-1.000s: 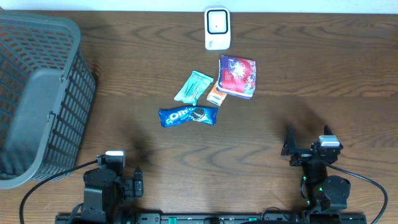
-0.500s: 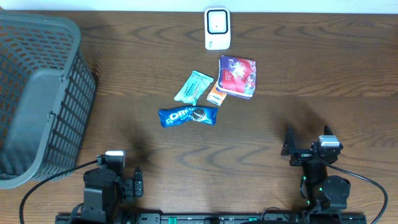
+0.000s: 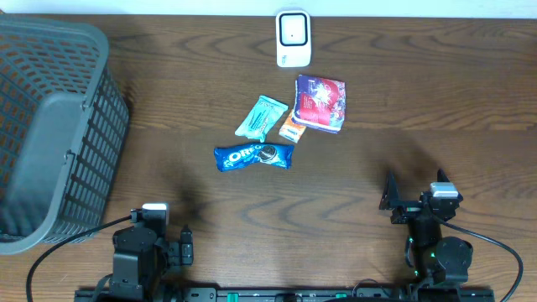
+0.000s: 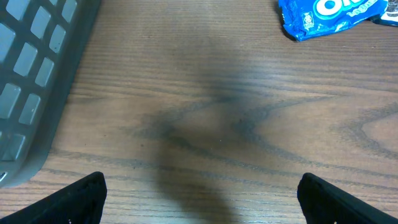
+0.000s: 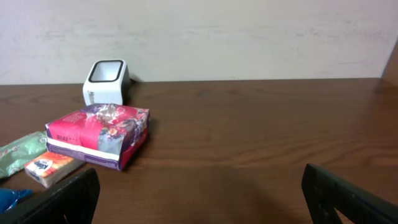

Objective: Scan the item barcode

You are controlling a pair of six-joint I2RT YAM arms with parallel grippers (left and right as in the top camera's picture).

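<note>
A white barcode scanner (image 3: 293,38) stands at the table's far edge, also seen in the right wrist view (image 5: 106,82). In front of it lie a red and purple packet (image 3: 320,103), a small orange packet (image 3: 291,128), a mint-green packet (image 3: 261,118) and a blue Oreo pack (image 3: 254,156). The Oreo pack (image 4: 333,15) shows at the top right of the left wrist view. My left gripper (image 4: 200,198) is open over bare wood at the near left. My right gripper (image 5: 200,196) is open at the near right, facing the table's far edge. Neither holds anything.
A large grey plastic basket (image 3: 52,126) fills the left side of the table; its wall (image 4: 31,81) shows at the left of the left wrist view. A pale wall (image 5: 199,37) rises behind the table's far edge.
</note>
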